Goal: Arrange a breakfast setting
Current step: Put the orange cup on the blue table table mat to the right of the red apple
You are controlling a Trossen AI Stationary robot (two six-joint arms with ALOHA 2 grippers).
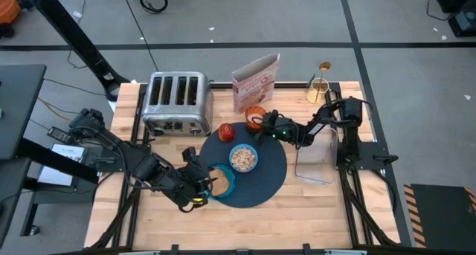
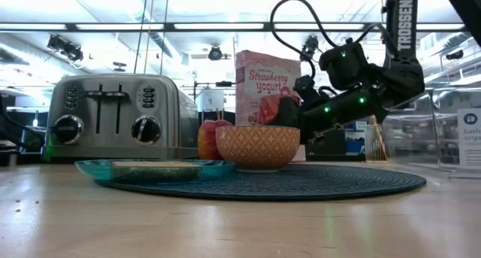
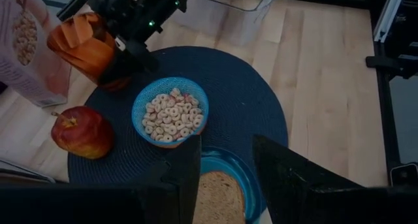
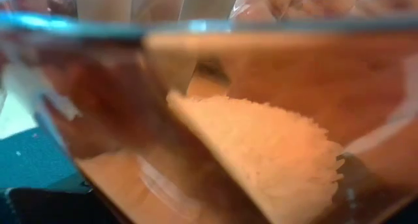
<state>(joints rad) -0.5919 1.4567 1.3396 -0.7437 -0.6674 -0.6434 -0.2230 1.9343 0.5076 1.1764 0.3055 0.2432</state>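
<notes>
The right tool (image 1: 258,121) is clamped on a translucent amber cup (image 1: 255,115) at the far rim of the large round dark slate-blue woven mat (image 1: 271,173), its wide-set fingers around the cup's sides. The left tool (image 1: 209,184), fingers apart and holding nothing, hovers over a toast slice (image 1: 221,183) lying flat on a small teal plate (image 1: 229,176) at the mat's near-left edge.

The right wrist view is filled by the cup's (image 4: 248,119) amber wall and nothing else reads clearly. The left wrist view shows what the table-level camera hides: the small blue bowl (image 3: 170,111) holds pale cereal rings, and the red fruit (image 3: 81,132), an apple with a stem, sits just inside the mat's edge. From table height the bowl's (image 2: 257,147) outside shows an orange diamond pattern, and the arm reads "TROSSEN".

Behind the mat on the pale wooden surface (image 1: 327,203) stand a brushed-metal four-slot toaster (image 1: 176,102) and a pink cereal box (image 2: 267,85) lettered "Strawberry yogurt". A gold spoon (image 1: 321,82) stands in a holder at the far right corner, beside a clear plastic bin (image 1: 316,155).
</notes>
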